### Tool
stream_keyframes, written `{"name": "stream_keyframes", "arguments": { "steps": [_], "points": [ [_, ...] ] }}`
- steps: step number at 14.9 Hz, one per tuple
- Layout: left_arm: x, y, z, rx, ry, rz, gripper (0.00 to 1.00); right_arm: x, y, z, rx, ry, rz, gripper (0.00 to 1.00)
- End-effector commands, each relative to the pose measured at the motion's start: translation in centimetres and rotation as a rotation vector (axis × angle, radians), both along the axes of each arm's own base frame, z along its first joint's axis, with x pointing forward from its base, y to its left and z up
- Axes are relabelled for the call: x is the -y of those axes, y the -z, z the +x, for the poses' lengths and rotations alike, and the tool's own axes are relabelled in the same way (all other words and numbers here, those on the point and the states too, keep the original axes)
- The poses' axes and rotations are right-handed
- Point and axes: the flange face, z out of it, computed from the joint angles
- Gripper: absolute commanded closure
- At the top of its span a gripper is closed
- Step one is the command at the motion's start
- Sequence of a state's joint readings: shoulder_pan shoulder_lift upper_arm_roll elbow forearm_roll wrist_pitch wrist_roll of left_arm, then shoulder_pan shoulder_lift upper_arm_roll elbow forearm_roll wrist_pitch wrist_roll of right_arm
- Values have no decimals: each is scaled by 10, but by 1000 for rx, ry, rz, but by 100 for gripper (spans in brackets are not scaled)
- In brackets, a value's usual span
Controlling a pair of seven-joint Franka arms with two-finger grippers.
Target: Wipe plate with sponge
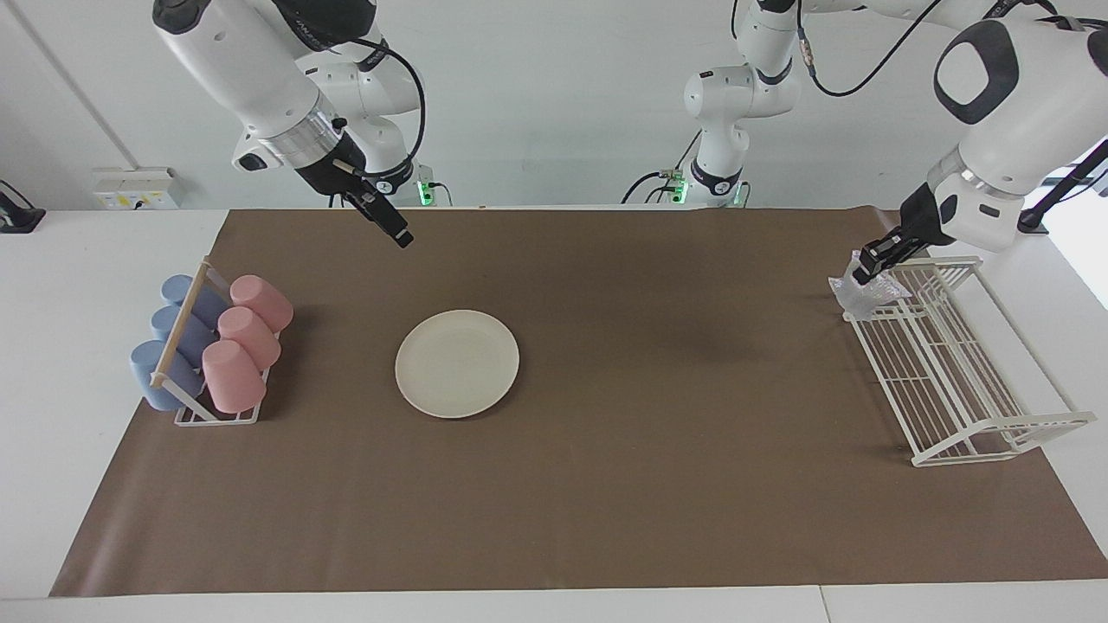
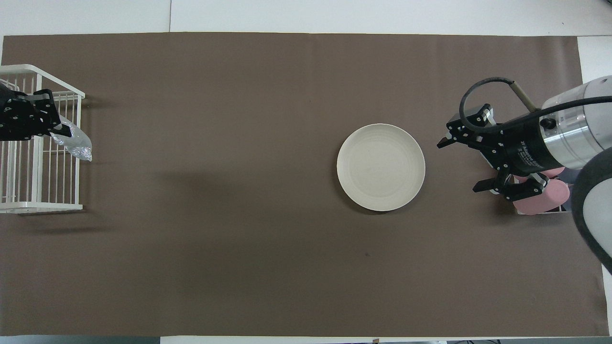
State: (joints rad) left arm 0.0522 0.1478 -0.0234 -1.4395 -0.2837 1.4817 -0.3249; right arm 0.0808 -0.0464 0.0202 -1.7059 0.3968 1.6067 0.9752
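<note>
Matt plate (image 1: 457,363), glittery mesh sponge (image 1: 857,292), wire rack (image 1: 952,372).

White table (image 1: 52,363) under a brown mat (image 1: 606,484); on the mat, a plate (image 1: 457,363), cup rack (image 1: 212,415), white wire rack (image 1: 961,381).

Left gripper (image 1: 868,270) raised, fingers pinched on the sponge (image 1: 857,294); right gripper (image 2: 458,162) raised, angled down, fingers spread apart

A robotics lab: two white arms (image 1: 260,78) stand bolted at a white table (image 1: 86,260) against a bare white wall, cables trailing beside their bases, and on the table a brown mat (image 1: 606,484) carries staged dishware racks
</note>
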Motion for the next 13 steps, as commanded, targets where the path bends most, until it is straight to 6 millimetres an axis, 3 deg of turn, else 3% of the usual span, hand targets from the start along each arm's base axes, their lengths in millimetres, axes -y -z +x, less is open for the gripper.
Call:
{"name": "stream_keyframes", "arguments": {
  "steps": [1, 3, 6, 9, 13],
  "points": [
    [0, -1, -16, -33, -20, -237, 100, 3, 14, -12, -31, 132, 146, 0],
    [6, 7, -35, -48, -24, -393, 100, -3, 23, -11, -69, 205, 263, 0],
    [20, 39, -74, -14, 18, -593, 100, -14, 19, -5, -45, 254, 267, 0],
    [38, 69, -107, 37, 59, -775, 100, -59, 12, -11, -41, 225, 248, 0],
    [66, 107, -126, 90, 117, -941, 100, -131, -1, -30, 13, 168, 12, 0]
  ]
}}
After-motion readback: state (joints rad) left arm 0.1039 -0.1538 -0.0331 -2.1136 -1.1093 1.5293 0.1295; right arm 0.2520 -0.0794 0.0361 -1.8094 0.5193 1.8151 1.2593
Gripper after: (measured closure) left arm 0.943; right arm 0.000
